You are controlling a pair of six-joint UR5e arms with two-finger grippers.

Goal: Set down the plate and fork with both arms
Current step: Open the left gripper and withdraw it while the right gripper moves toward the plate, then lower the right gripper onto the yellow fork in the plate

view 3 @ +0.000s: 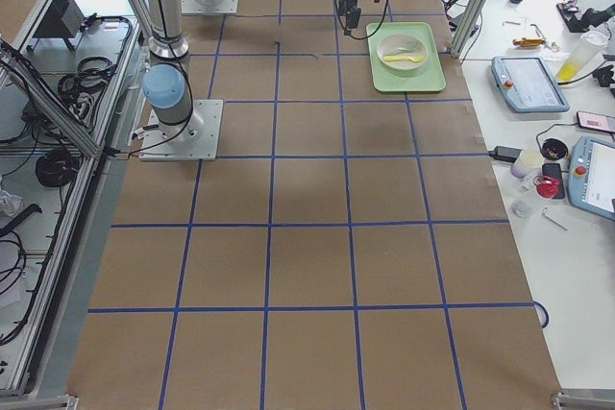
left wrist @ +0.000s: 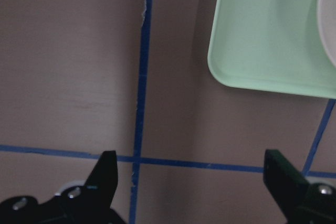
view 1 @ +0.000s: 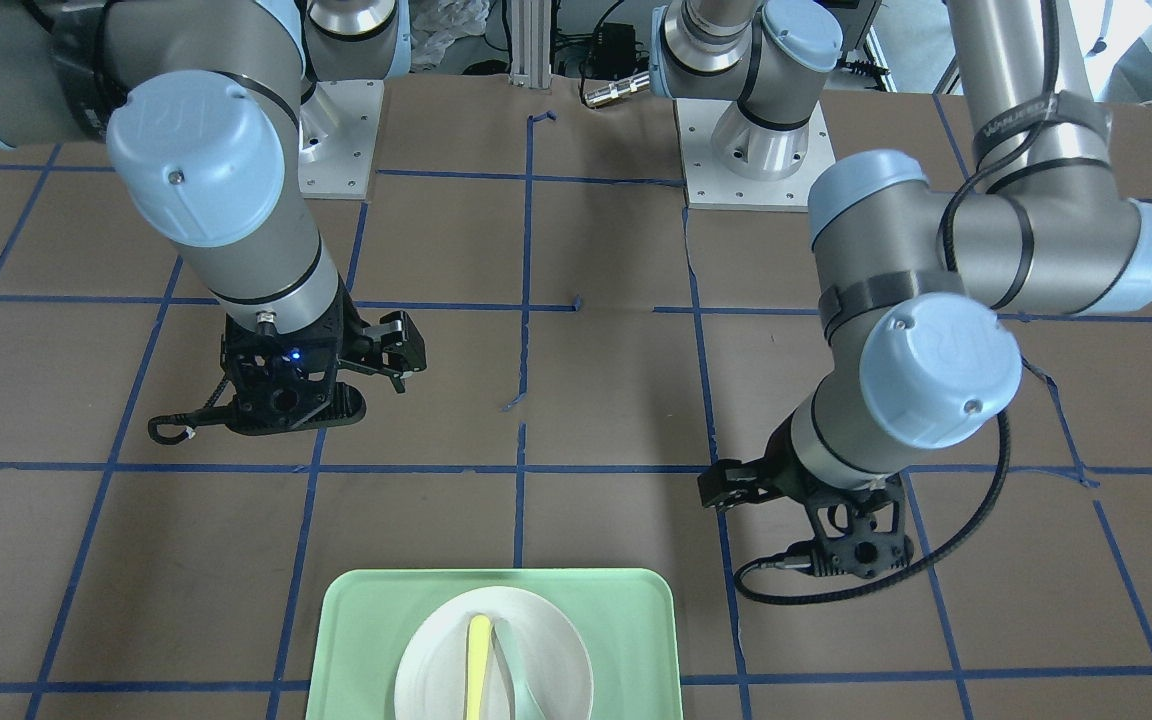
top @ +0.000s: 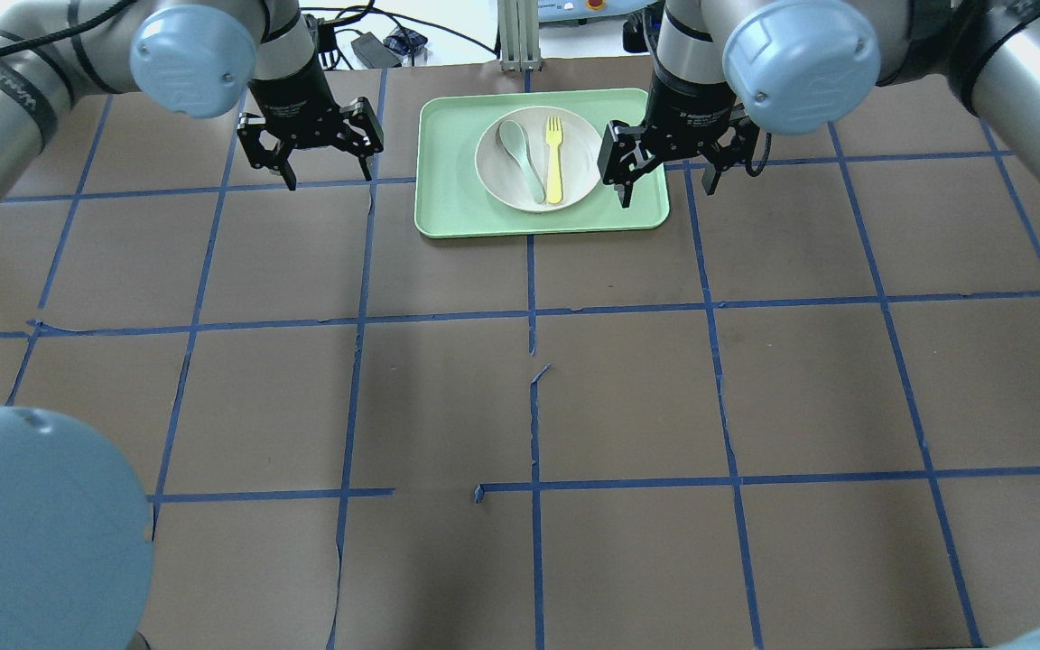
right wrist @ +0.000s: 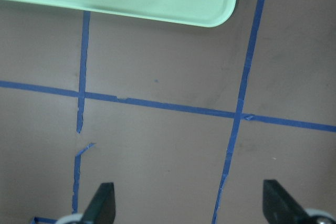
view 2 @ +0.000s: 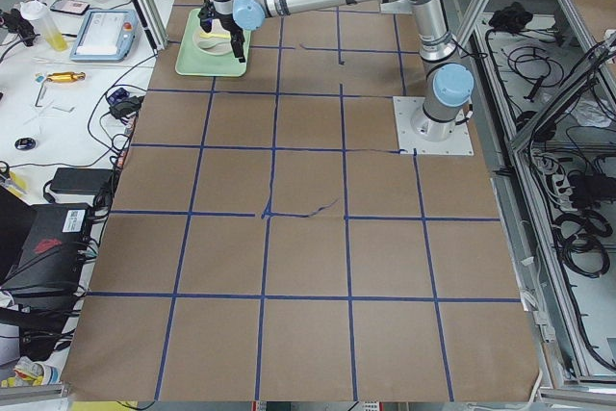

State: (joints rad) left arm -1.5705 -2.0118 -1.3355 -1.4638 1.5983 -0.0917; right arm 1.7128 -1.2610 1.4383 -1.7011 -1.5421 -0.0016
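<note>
Mint-green tray [top: 448, 203] rests flat on the brown table [top: 628, 397] gridded with blue tape; grey-green spoon [top: 520, 158] lies within the tray's bounds.

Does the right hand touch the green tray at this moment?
Apart. The right wrist view shows a strip of brown table between the open right hand and the near edge of the tray.

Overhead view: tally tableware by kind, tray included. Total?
tray: 1
plate: 1
fork: 1
spoon: 1
Total: 4
</note>
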